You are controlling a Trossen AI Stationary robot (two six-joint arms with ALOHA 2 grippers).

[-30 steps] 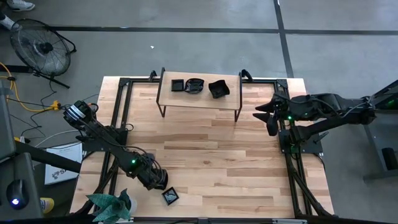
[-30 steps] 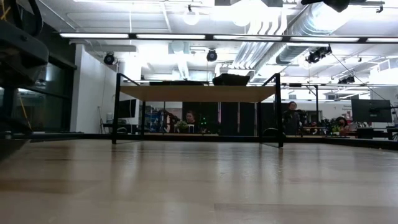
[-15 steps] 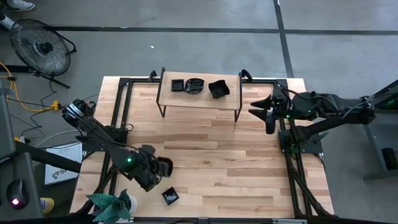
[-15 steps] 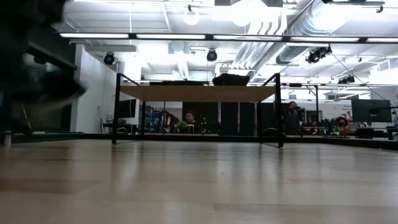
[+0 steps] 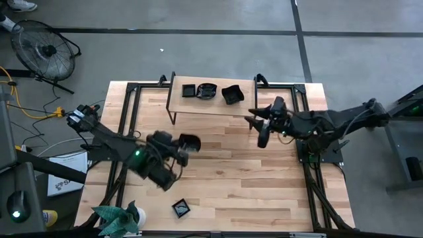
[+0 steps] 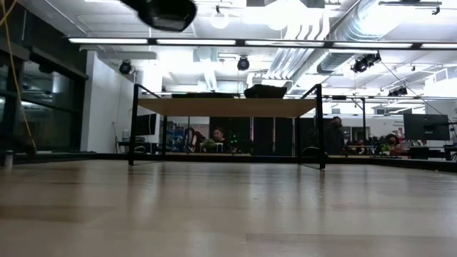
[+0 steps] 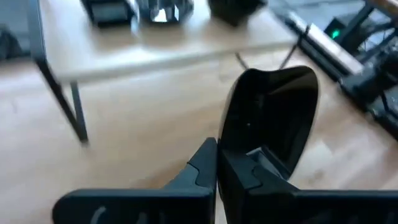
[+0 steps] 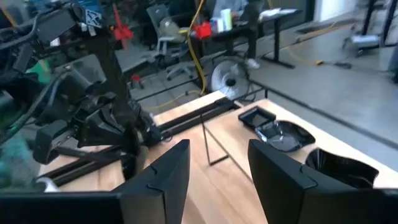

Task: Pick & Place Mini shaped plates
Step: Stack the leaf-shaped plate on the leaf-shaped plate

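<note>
Left tool carried a plate above the table; right tool hung apart near the shelf.

We saw the left tool point(image 5: 184, 147) clamped on a black plate point(image 7: 268, 112), held over the table point(image 5: 225, 178) short of the small shelf point(image 5: 211, 104). Three plates point(image 5: 207, 90) sat on that shelf, and one more point(image 5: 180, 209) lay on the table by the plant point(image 5: 119, 219). The right tool point(image 5: 259, 125) hovered just beside the shelf's right end, fingers point(image 8: 163, 168) spread and gripping nothing.

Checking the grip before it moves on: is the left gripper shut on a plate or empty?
Shut on a plate. In the left wrist view the left gripper pinches the edge of a glossy black plate, lifted clear of the table.
</note>
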